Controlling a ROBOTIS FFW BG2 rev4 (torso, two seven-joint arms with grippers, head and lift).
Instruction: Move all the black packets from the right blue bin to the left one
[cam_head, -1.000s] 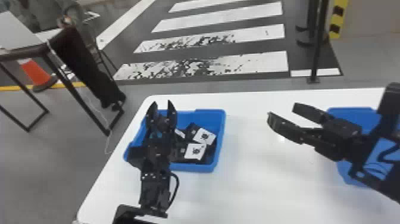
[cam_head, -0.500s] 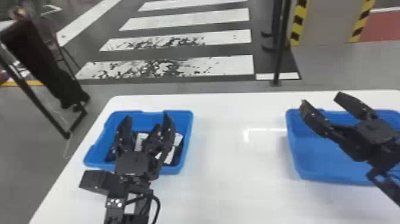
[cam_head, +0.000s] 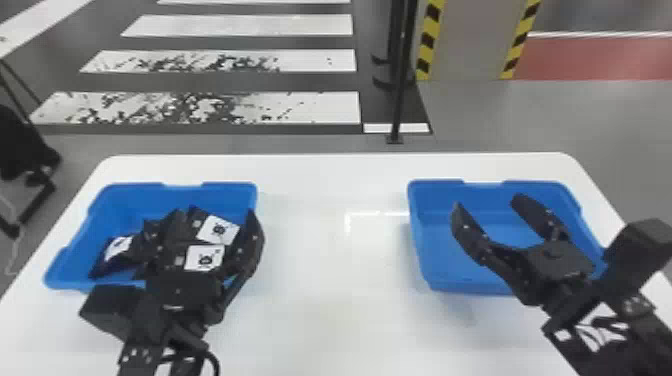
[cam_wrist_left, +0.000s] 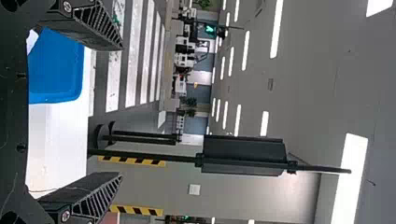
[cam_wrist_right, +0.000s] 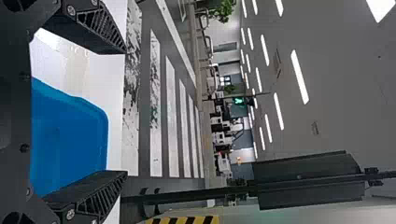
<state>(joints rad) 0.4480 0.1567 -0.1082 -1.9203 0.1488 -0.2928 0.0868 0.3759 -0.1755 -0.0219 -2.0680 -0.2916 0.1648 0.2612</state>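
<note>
Several white-labelled black packets (cam_head: 217, 230) in the left blue bin (cam_head: 135, 200), your left gripper (cam_head: 214, 215) over them with jaws parted, your right gripper (cam_head: 486, 201) over the right blue bin (cam_head: 432, 250), its jaws likewise spread.

In the head view I saw white floor stripes (cam_head: 240, 26) at eleven o'clock, a black pole (cam_head: 399, 95) at one and, I think, dark cloth (cam_head: 22, 145) at nine.
</note>
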